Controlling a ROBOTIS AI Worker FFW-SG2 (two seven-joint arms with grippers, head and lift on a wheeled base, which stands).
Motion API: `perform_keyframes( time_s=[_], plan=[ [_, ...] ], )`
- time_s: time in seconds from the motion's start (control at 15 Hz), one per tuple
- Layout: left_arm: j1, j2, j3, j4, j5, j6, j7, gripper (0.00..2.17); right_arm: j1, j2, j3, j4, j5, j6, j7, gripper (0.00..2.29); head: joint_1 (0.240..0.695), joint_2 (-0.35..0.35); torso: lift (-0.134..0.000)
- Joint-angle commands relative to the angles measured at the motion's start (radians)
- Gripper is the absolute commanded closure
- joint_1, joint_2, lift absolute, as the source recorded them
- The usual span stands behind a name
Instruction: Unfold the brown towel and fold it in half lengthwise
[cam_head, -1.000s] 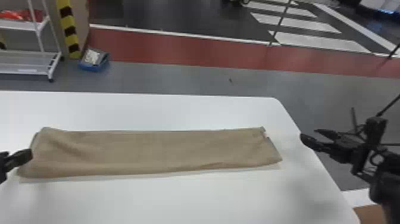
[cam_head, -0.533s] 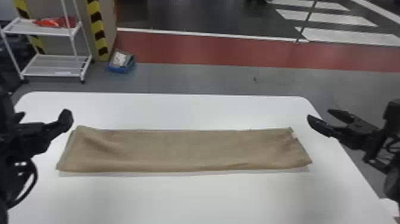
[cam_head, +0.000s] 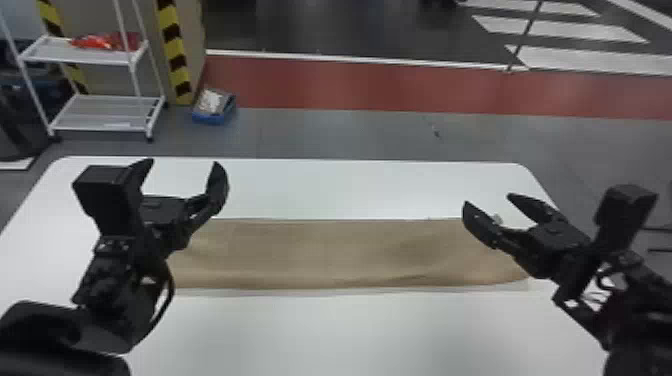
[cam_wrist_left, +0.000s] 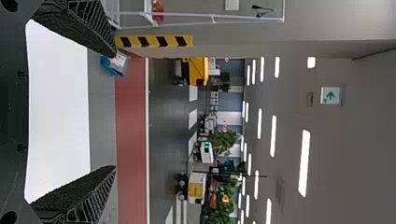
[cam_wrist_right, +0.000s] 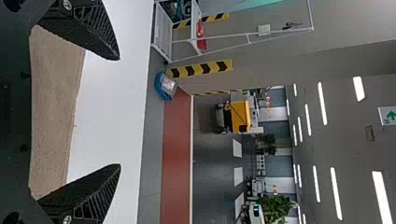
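At the far left of our head view, behind the table (cam_head: 350, 330), we see a white wheeled shelf rack (cam_head: 107, 60) with a red packet (cam_head: 102, 42) on its upper shelf. Beside it is a yellow-and-black striped band (cam_head: 173, 55), and by the foot of that a blue bin (cam_head: 210, 119) on the floor.

Nearer us, over the table's left part, is our left gripper (cam_head: 184, 162). Its fingers are spread wide with nothing between them; our left wrist view shows bare tabletop past the gap.

The brown towel (cam_head: 320, 255) lies on the middle of the table in a long, flat strip running from left to right, lightly creased, with a pale band along its near edge. The left arm hides its left end.

Over the towel's right end is our right gripper (cam_head: 487, 199), its fingers well apart too and holding nothing.
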Motion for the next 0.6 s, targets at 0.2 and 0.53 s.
perform_keyframes(
  time_s=[0.2,0.53],
  plan=[
    [0.084,0.009,-0.028,-0.023,-0.046,-0.165,0.026,0.02,0.236,0.051,0.06,-0.135,-0.031,-0.213,-0.107,0.08,0.695,-0.134,-0.106],
    [0.193,0.03,0.029,-0.12,-0.057,-0.064,0.007,0.04,0.363,0.051,0.05,-0.17,-0.112,-0.369,-0.148,0.08,0.695,-0.129,-0.106]
  ],
)
